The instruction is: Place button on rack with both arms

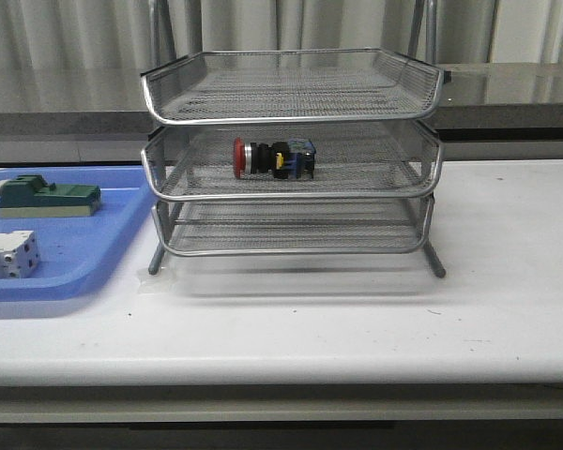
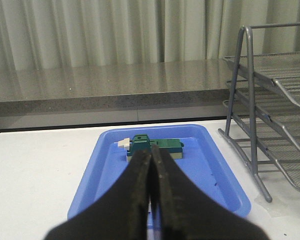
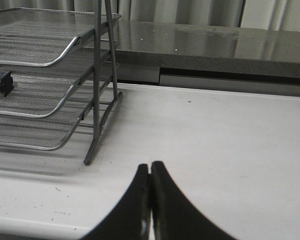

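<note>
The button [image 1: 273, 158] lies on its side on the middle tier of the silver wire rack [image 1: 291, 192], red head to the left, blue block to the right. Its dark rear end shows at the picture's edge in the right wrist view [image 3: 0, 83], inside the rack [image 3: 50, 65]. Neither gripper appears in the front view. My left gripper [image 2: 151, 155] is shut and empty, hovering over the blue tray, with the rack [image 2: 270, 115] off to one side. My right gripper [image 3: 150, 167] is shut and empty over bare white table, apart from the rack's leg.
A flat blue tray [image 1: 70, 248] sits left of the rack, holding a green-and-cream block [image 1: 47, 198] and a white terminal block [image 1: 7, 255]. In the left wrist view the green block [image 2: 155, 147] lies just beyond the fingertips. A grey counter ledge [image 1: 507, 98] runs behind the table.
</note>
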